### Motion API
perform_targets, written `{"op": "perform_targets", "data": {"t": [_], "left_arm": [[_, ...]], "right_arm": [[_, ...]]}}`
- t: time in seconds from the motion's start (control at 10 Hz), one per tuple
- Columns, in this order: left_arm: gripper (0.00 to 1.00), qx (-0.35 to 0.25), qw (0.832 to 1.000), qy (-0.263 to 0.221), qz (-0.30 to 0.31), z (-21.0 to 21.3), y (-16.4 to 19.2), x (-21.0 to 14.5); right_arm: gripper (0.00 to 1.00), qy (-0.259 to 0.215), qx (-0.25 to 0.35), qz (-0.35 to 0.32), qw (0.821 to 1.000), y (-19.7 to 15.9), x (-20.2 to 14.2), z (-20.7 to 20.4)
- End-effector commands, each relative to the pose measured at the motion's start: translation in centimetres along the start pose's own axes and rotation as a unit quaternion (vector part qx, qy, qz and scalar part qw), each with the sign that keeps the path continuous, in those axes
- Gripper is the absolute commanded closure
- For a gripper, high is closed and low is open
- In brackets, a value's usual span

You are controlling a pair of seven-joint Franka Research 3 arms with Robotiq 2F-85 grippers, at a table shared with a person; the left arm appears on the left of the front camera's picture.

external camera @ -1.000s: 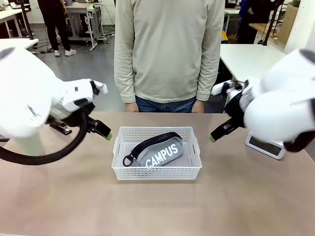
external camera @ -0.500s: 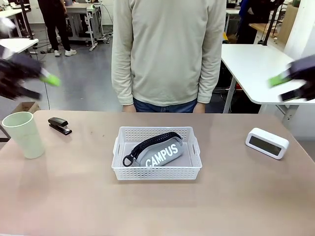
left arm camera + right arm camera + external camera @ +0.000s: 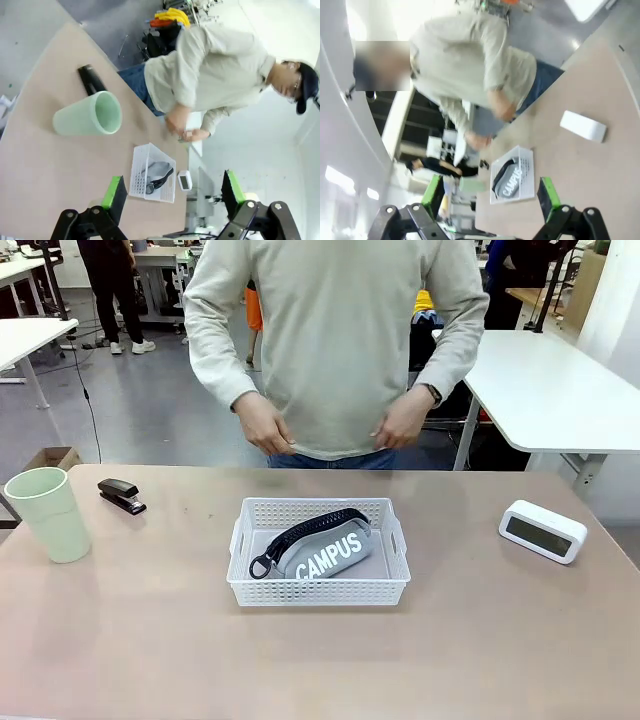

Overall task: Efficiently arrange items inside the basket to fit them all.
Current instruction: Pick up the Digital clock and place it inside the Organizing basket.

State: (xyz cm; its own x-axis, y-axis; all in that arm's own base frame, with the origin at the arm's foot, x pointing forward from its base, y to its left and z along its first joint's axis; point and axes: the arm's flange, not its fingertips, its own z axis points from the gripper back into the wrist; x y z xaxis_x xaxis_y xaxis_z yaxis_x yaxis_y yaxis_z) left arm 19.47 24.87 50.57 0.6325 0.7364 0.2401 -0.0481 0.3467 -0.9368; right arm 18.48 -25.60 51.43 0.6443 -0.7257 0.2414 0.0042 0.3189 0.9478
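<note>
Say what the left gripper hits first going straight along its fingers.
Probably the basket, lying far ahead between the fingers of the open left gripper; depth is unclear, so perhaps the table beside it.

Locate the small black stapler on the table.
In the front view the small black stapler lies at the far left of the table, just right of the pale green cup and well left of the white basket, outside it.

One basket (image 3: 318, 592), one pouch (image 3: 325, 552), one cup (image 3: 50, 515), one stapler (image 3: 122, 495), one white box (image 3: 541, 531).
</note>
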Motion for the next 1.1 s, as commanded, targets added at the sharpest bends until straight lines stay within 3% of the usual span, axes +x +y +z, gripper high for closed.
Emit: {"op": "perform_targets", "data": {"t": [0.0, 0.2, 0.3, 1.0], "left_arm": [[0.0, -0.028, 0.999, 0.01, 0.039, -2.5, 5.7, -4.0], [0.0, -0.019, 0.997, -0.025, 0.065, -3.1, 6.9, -3.8], [0.0, -0.018, 0.998, -0.01, 0.056, 1.5, 5.7, 0.1], [0.0, -0.018, 0.998, -0.01, 0.056, 1.5, 5.7, 0.1]], "right_arm": [[0.0, -0.024, 0.021, -0.046, 0.998, -5.0, -3.0, -2.5], [0.0, -0.058, 0.001, -0.079, 0.995, -6.9, -2.8, -3.0], [0.0, -0.038, 0.006, -0.066, 0.997, -5.0, 0.8, 1.7], [0.0, -0.038, 0.006, -0.066, 0.997, -5.0, 0.8, 1.7]]}}
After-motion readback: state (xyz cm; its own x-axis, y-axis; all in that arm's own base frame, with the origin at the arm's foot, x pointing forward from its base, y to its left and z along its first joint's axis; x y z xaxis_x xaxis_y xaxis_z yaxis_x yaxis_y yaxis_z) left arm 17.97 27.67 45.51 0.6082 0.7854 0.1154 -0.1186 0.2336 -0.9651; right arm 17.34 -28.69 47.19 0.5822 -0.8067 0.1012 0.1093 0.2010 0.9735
